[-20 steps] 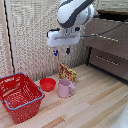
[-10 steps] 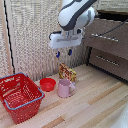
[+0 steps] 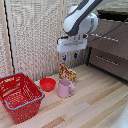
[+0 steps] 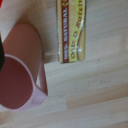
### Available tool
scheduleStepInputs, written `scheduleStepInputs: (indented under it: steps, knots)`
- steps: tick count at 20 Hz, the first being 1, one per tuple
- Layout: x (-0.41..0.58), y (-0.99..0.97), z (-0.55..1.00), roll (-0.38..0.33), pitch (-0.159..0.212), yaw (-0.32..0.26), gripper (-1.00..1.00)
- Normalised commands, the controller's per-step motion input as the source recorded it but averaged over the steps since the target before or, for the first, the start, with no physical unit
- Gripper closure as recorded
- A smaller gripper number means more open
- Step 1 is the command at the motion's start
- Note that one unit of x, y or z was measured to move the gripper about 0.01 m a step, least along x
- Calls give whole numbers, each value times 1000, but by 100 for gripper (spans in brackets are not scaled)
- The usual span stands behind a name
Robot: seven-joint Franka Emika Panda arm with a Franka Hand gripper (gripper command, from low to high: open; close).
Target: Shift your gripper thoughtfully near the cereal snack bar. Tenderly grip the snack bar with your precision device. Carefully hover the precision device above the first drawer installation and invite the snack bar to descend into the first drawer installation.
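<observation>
Light wood plank floor (image 3: 95,107), pale slatted wall panel behind, dark cabinet on the exterior view's right. Nearest the camera a red wire basket (image 3: 20,96) sits on the floor at the exterior view's left; behind it a small red bowl (image 3: 48,84), then a pink mug (image 3: 64,88) just beside the bowl. The cereal snack bar (image 3: 68,74) stands tilted right behind the mug, touching or nearly touching it; the wrist view shows the yellow packet (image 4: 71,30) with red edge print lying beside the mug's pink rim (image 4: 22,70). The gripper (image 3: 69,56) hangs directly above the bar, apart from it, blue-tipped fingers (image 3: 63,58) spread with nothing between them. Compared with half a second ago the hand has dropped lower toward the packet; bar, mug, bowl and basket sit where they were. Farther back on the exterior view's right, the first drawer installation (image 3: 111,42) with its silver bar handle (image 3: 104,37), and a shorter-fronted brown drawer (image 3: 111,62) below it. Whether either is pulled out, can't tell.
</observation>
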Motion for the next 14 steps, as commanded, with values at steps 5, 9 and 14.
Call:
scheduleStepInputs:
  steps: [5, 9, 14]
  knots:
    - [321, -239, -303, 9, -11, 61, -100]
    - [279, -114, -312, 0, 0, 44, -100]
    - [207, 95, -319, -14, 9, 1, -100]
